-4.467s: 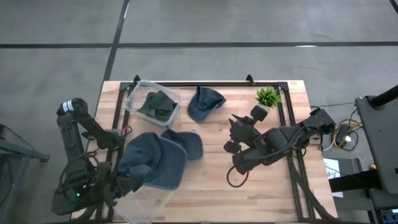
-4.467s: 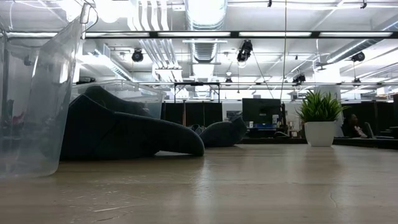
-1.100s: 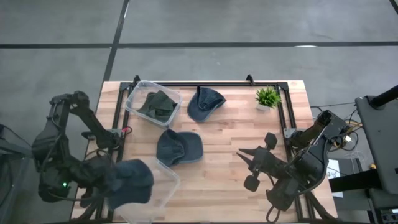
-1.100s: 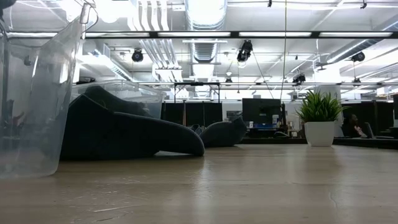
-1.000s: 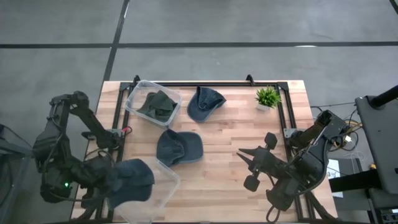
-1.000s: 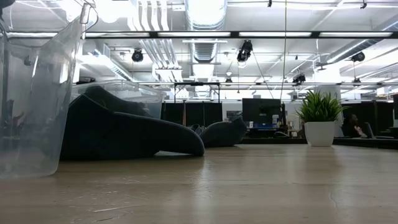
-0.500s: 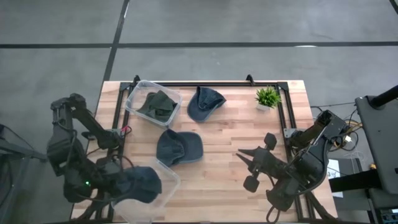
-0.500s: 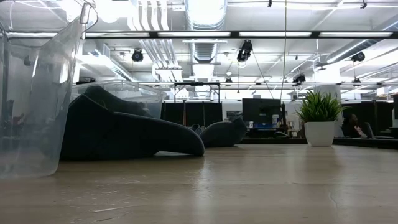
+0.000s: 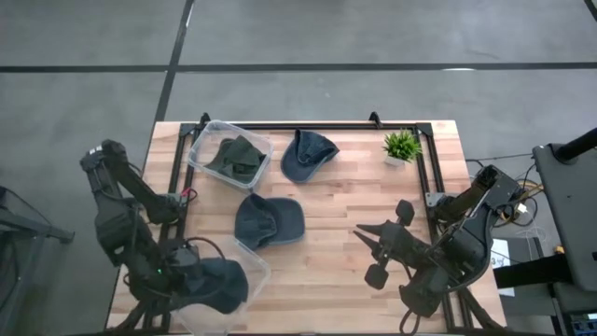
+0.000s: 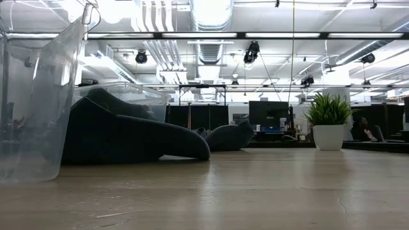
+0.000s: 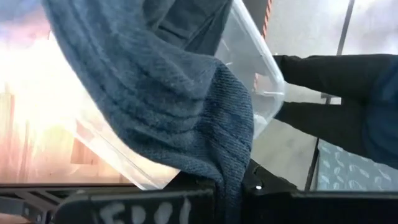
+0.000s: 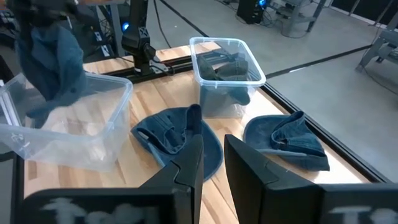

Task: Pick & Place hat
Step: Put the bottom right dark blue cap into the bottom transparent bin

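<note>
A dark blue hat hangs from my left gripper, which is shut on it above the clear near-left bin. The right wrist view shows this hat drooping toward that bin. A second blue hat lies flat on the table's middle, and a third lies near the far edge. My right gripper waits nearly shut over the table's right near part, touching nothing. My left gripper pinches a thin bit of the hat's cloth between its two fingers. It comes from above, pointing down. The hat hangs slack below it, with the lower end at the rim of the near bin.
A second clear bin at the far left holds a dark green hat. A small potted plant stands at the far right corner. Bare wood lies between the middle hat and my right arm. A black rail frames the table's far edge.
My left gripper has come down and moved slightly toward the left and the near edge, carrying the hat. The hat has moved from beside the near bin to over it. The right arm has moved toward the near edge.
</note>
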Available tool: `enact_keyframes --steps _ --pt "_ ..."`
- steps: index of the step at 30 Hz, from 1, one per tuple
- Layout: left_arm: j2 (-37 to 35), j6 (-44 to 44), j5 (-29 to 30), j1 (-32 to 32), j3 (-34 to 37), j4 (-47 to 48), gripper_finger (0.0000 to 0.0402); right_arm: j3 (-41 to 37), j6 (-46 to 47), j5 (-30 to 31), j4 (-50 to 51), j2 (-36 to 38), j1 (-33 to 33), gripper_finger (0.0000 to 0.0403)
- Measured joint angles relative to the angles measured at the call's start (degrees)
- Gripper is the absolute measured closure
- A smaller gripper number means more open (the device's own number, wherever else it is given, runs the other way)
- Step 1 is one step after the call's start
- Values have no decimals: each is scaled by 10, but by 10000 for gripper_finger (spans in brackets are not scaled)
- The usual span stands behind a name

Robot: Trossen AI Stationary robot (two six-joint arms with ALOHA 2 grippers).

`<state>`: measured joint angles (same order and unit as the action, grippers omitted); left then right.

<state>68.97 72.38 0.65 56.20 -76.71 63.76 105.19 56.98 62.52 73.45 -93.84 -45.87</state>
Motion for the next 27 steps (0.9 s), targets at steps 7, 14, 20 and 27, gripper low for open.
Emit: enact_keyframes --steps 7,14,20,27 --pt "-36 -18 -11 -25 63 -71 397 0 -1 0 -10 0 0 342" --pt "-71 -5 -46 -46 148 -131 397 0 -1 0 -17 0 0 342" --pt "-84 0 -88 -53 226 -196 397 0 -2 0 -20 0 0 342" --pt "-95 9 -124 -66 290 -213 397 0 -2 -1 -23 0 0 342"
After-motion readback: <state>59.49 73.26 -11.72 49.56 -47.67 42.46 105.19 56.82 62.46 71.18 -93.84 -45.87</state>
